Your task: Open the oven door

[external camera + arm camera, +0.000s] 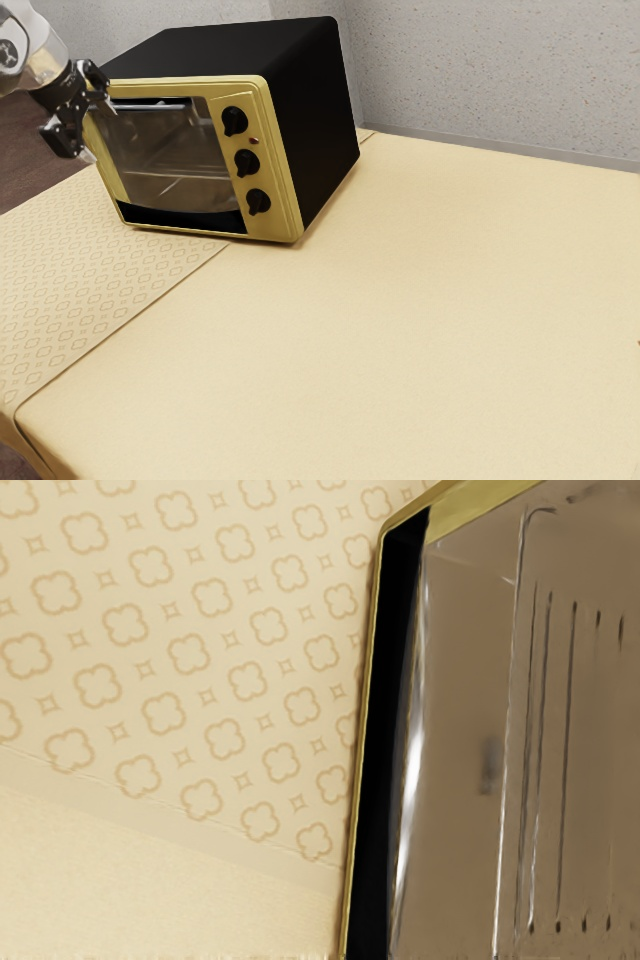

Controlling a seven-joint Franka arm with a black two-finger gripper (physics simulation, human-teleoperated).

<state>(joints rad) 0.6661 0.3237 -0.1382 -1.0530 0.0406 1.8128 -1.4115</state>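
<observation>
The counter (400,300) carries the oven (315,120) near its wall-side edge. Your gripper (102,135) is spread — hook the door (165,165) by its top bar (150,106); expect stiff hinges, fragile glass.

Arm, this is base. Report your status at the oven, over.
Gripper near oven door, jaws open, holding nothing. Door looks shut. Possible obstacle: control knobs, but they sit at door's far side from jaws. Over.
</observation>
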